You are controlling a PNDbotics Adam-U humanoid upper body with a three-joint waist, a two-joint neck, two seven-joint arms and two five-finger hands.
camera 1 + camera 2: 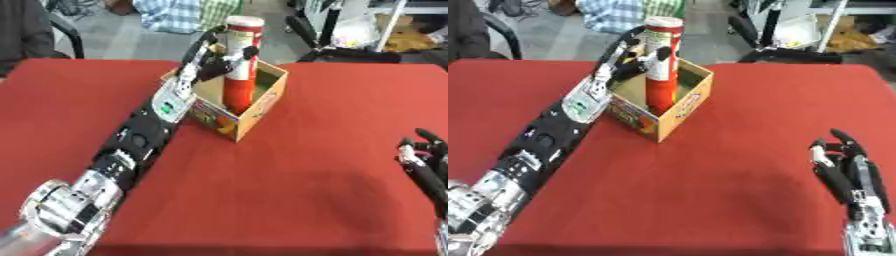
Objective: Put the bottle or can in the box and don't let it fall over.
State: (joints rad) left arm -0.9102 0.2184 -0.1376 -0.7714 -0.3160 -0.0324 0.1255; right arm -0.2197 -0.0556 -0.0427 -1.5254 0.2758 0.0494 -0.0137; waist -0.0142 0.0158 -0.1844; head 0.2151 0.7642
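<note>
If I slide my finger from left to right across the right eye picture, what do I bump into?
The robot's black and silver left arm → the open cardboard box holding the tall red can → bare red table → the robot's black right hand.

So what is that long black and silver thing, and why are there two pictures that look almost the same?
It is a robot's arm. The two pictures come from the two eyes of a camera in the robot's head, looking down at a red table. The left hand has its fingers open beside a tall red can, which stands upright inside a small cardboard box. The right hand is held open near the lower right corner, fingers up, holding nothing.
</note>
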